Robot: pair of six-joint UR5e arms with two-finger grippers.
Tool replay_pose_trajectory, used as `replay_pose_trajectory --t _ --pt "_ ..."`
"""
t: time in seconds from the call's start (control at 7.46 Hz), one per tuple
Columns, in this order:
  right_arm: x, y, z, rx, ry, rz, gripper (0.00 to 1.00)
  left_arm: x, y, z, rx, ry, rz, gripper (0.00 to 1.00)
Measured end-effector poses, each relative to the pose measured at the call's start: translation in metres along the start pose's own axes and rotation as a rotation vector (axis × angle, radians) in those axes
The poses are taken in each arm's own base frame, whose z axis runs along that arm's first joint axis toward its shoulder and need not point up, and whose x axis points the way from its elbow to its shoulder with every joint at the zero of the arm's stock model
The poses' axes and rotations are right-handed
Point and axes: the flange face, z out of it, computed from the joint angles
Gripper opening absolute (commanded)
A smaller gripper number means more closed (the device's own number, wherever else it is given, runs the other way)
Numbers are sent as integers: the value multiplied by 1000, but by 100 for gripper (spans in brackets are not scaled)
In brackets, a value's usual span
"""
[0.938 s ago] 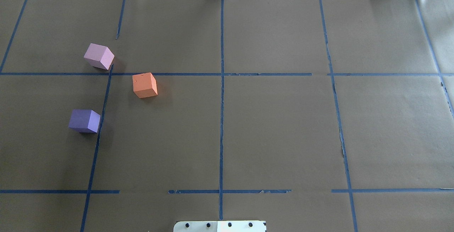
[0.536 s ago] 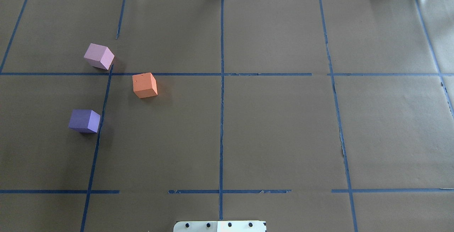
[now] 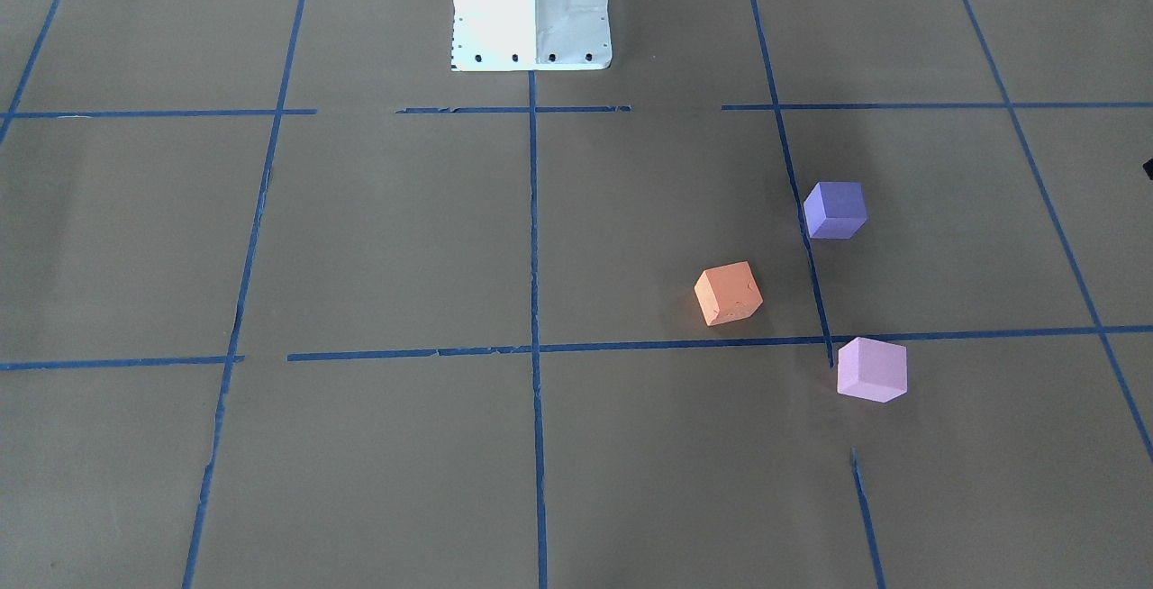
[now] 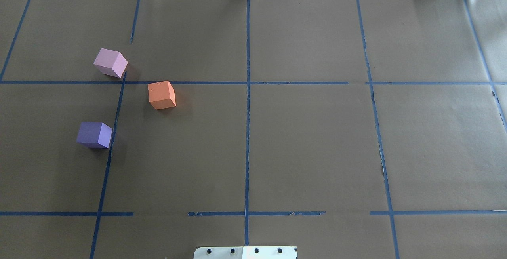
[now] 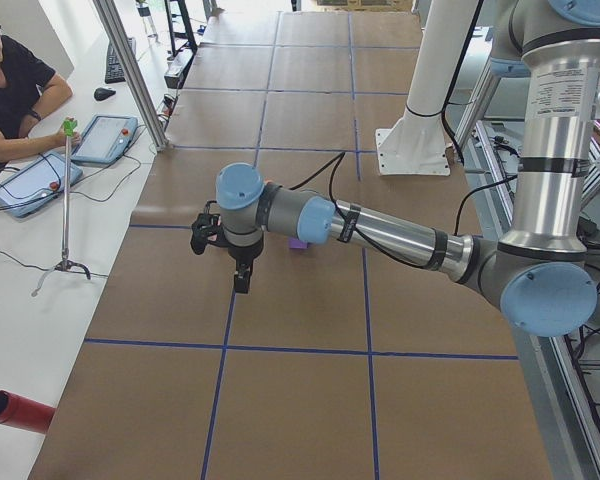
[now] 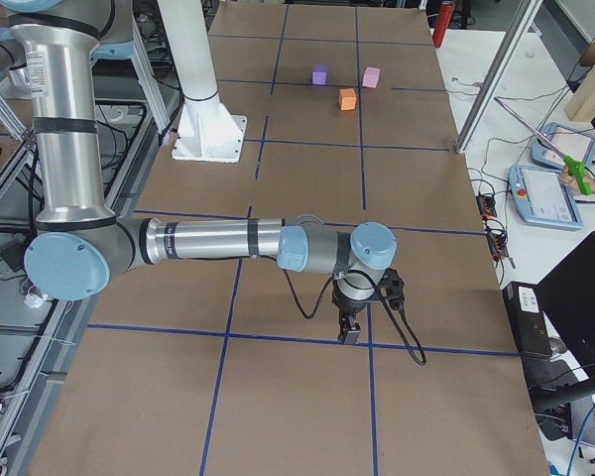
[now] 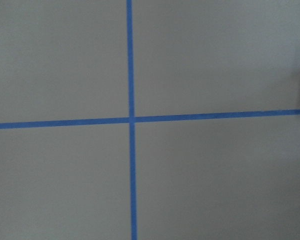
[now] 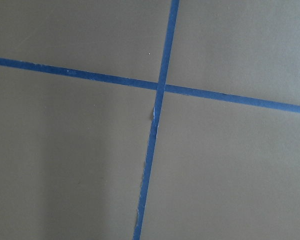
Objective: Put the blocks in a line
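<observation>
From the front-facing camera, the three cubes sit on the brown paper [image 3: 378,238] on the robot's left half, well apart from each other and forming a loose triangle rather than a row. The purple block [image 3: 835,210] is nearest the robot base [image 3: 531,8] and lies just beside a lengthwise tape line. The orange block [image 3: 728,294] is just on the base's side of a crosswise line, and the pink block [image 3: 871,370] lies beyond that line, farthest out. All three are matte, flat on the paper and turned at different angles. The overhead view gives the same layout: pink block [image 4: 110,63] at the far side, orange block [image 4: 161,95] nearer the centre line, purple block [image 4: 94,135] closest to the robot. In the left-end view the near arm's forearm stretches out low and level over the table. Its wrist is bent so that the left gripper [image 5: 241,284] points straight down above a tape line; I cannot tell how its jaws stand. A purple sliver behind the forearm is probably the purple block [image 5: 298,243]. In the right-end view the near arm is posed alike, with the right gripper [image 6: 350,335] aimed down near a tape line, its jaws unreadable, and the three blocks lie far off at the other end. The left wrist camera shows only a tape cross [image 7: 132,120] on the paper, and the right wrist camera shows another tape cross [image 8: 160,86].
</observation>
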Motion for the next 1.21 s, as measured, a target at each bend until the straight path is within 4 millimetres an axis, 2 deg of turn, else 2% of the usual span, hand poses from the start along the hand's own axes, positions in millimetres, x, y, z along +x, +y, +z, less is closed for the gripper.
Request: replay_pose_trajectory --t 0.27,0.4,0.54,0.67,0.94,1.21 --pt "0 0 0 0 0 0 100 135 -38 16 -48 42 -65 100" --pt "0 0 0 0 0 0 100 203 -42 35 -91 62 -89 100" --pt "0 0 0 0 0 0 100 262 -40 63 -148 72 -108 100" --pt "0 0 0 0 0 0 100 306 -38 91 -193 76 -126 100" --pt "0 0 0 0 0 0 100 354 -36 145 -216 78 -211 100" --pt "0 0 0 0 0 1 100 388 -20 186 -174 36 -278 100"
